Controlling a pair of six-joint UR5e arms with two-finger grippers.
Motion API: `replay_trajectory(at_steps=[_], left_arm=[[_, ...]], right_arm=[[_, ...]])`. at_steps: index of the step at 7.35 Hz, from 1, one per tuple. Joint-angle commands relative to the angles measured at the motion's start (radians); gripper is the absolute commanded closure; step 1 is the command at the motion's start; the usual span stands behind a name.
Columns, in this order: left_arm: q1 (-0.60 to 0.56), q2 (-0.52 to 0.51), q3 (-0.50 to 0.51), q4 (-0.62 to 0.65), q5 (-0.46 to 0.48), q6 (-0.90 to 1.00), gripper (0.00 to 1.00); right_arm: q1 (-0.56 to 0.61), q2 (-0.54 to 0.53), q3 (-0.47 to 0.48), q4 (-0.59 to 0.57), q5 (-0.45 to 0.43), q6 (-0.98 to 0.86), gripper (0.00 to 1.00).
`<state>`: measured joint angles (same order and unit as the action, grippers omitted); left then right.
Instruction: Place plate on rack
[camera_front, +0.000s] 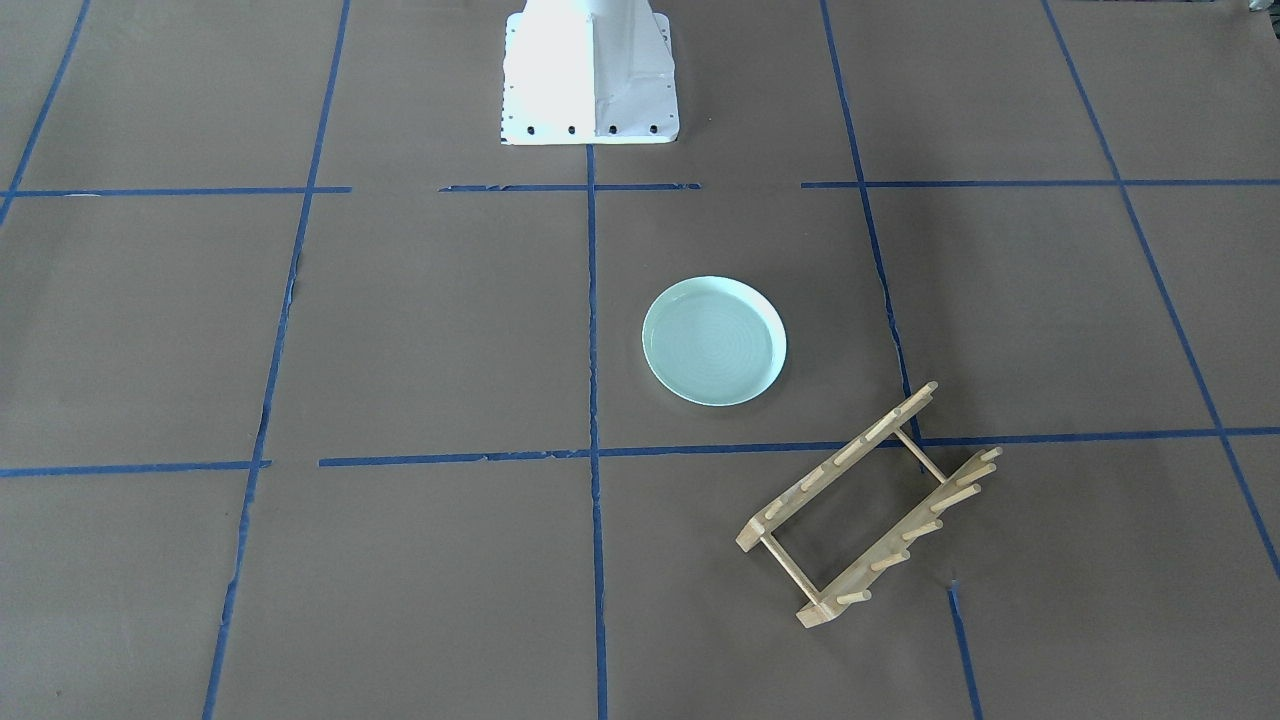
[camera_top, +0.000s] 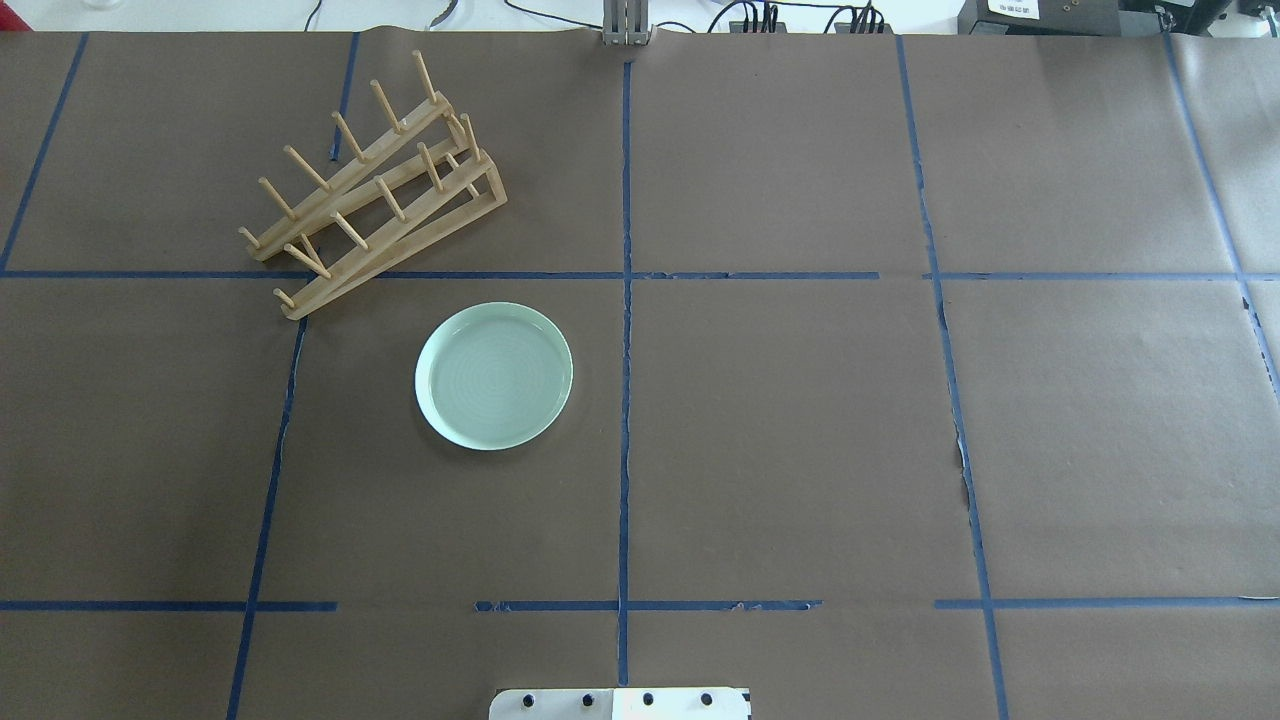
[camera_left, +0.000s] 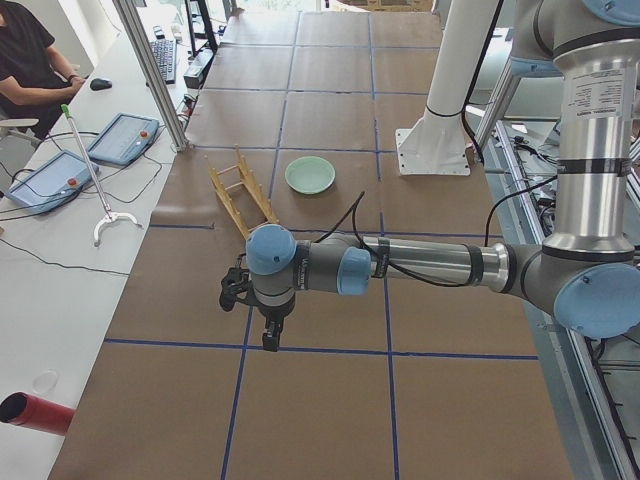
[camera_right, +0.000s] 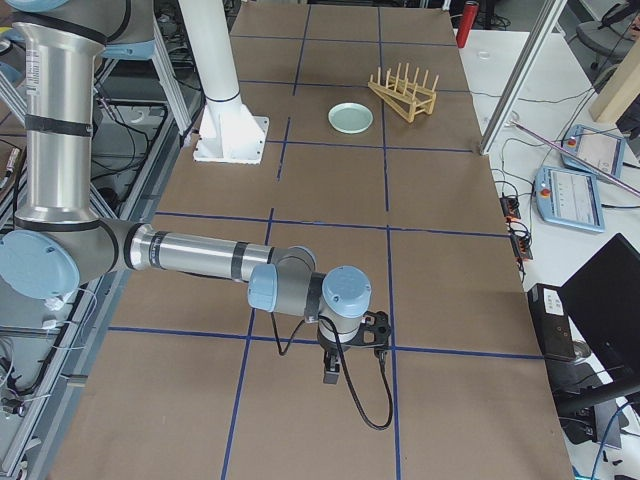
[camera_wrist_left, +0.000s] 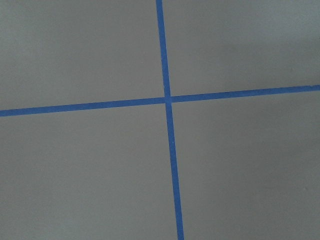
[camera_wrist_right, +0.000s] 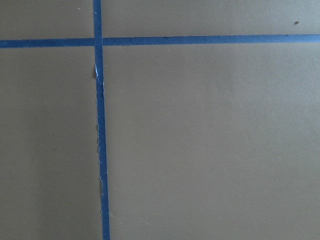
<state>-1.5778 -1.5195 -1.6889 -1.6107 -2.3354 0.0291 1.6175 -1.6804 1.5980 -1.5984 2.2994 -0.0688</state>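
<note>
The pale mint-green plate (camera_top: 493, 375) lies flat and upright on the brown table, also in the front view (camera_front: 714, 341) and both side views (camera_left: 310, 175) (camera_right: 351, 118). The light wooden rack (camera_top: 400, 240) stands beside it at an angle, on the robot's left far side (camera_front: 838, 465) (camera_left: 245, 195) (camera_right: 403, 95); it holds nothing. My left gripper (camera_left: 268, 335) hangs over the table's left end, far from both. My right gripper (camera_right: 332, 372) hangs over the right end. I cannot tell whether either is open or shut. Both wrist views show only brown paper and blue tape.
The white robot base (camera_front: 588, 75) stands at the table's near middle edge. Blue tape lines grid the table. A side bench holds tablets (camera_left: 122, 137), a grabber tool (camera_left: 95, 185) and a red cylinder (camera_left: 35, 412). An operator (camera_left: 30, 60) sits there.
</note>
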Motion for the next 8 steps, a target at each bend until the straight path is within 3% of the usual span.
replay_trajectory(at_steps=[1,4,7,8], left_arm=[[-0.002,0.001,0.006,-0.002,0.018,0.009,0.0],[-0.002,-0.002,-0.069,0.003,0.004,-0.024,0.0],[0.079,-0.024,-0.196,-0.009,-0.099,-0.337,0.0],[0.158,-0.106,-0.198,-0.008,-0.098,-0.501,0.0]], right_arm=[[0.001,0.001,-0.001,0.0,0.0,0.0,0.0],[-0.001,0.001,-0.001,0.0,0.0,0.0,0.0],[-0.001,0.001,0.0,-0.002,0.0,0.0,0.0],[-0.001,0.001,-0.001,0.0,0.0,0.0,0.0]])
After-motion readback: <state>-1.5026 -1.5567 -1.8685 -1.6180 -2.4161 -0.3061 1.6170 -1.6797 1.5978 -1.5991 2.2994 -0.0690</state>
